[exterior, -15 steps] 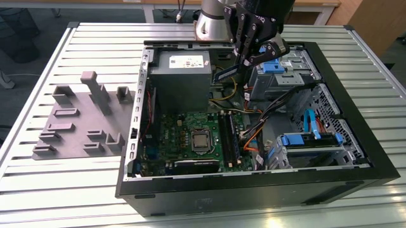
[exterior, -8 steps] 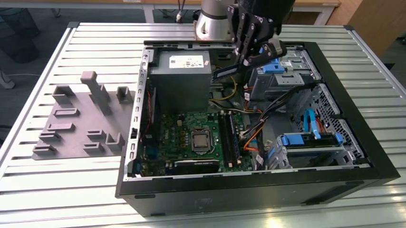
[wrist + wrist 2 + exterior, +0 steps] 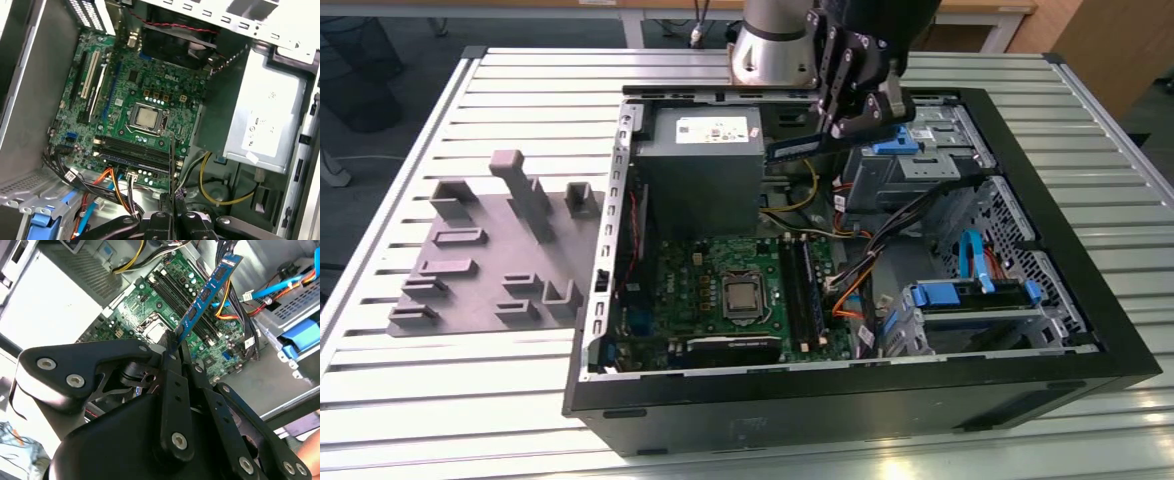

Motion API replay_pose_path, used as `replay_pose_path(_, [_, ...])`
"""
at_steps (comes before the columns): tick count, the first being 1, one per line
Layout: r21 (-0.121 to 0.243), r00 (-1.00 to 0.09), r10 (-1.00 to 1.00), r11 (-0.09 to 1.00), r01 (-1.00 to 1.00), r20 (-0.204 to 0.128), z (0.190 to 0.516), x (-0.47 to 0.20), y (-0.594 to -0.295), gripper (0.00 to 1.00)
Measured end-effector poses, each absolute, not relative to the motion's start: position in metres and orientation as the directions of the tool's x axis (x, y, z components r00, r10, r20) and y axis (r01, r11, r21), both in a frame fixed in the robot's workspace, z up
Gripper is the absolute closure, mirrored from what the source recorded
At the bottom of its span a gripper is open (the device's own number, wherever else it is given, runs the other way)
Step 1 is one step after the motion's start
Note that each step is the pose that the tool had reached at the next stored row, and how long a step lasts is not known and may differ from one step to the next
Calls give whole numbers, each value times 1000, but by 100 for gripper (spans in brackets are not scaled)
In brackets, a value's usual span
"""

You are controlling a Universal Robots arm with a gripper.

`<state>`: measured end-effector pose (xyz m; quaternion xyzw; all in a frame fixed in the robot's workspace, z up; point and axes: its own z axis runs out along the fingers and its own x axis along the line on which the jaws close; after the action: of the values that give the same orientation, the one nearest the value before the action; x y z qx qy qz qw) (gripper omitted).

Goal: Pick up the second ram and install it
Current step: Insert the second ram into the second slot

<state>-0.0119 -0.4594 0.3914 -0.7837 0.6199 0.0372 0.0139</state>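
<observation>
We are looking into the open computer case, its motherboard lying exposed. In the exterior view our gripper is hovering at one o'clock of that board, its fingers clenching the second ram in the air.

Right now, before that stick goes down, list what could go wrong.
1. The hand grips the thin blue circuit-board stick near its middle; it might pivot or meet the long black slots crooked.
2. Orange and black cables lie beside those slots and could snag it.
</observation>
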Motion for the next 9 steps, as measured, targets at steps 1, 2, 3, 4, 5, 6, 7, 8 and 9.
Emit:
replay_pose_path(1, [24,215,-974,-217,-976,-75,391,-12,-459,86])
replay_pose_path(2, [24,200,-977,-202,-979,-75,391,-12,-459,86])
replay_pose_path(3, [24,185,-980,-188,-982,-74,391,-12,-459,86])
replay_pose_path(4, [25,171,-982,-173,-985,-74,391,-12,-459,86])
replay_pose_path(5, [25,157,-985,-159,-987,-74,391,-12,-459,86])
replay_pose_path(6, [25,142,-987,-145,-989,-73,391,-12,-459,86])
replay_pose_path(7, [25,128,-989,-130,-991,-73,391,-12,-459,86])
replay_pose_path(8, [25,114,-991,-116,-993,-72,391,-12,-459,86])
replay_pose_path(9, [25,99,-992,-101,-995,-72,391,-12,-459,86])
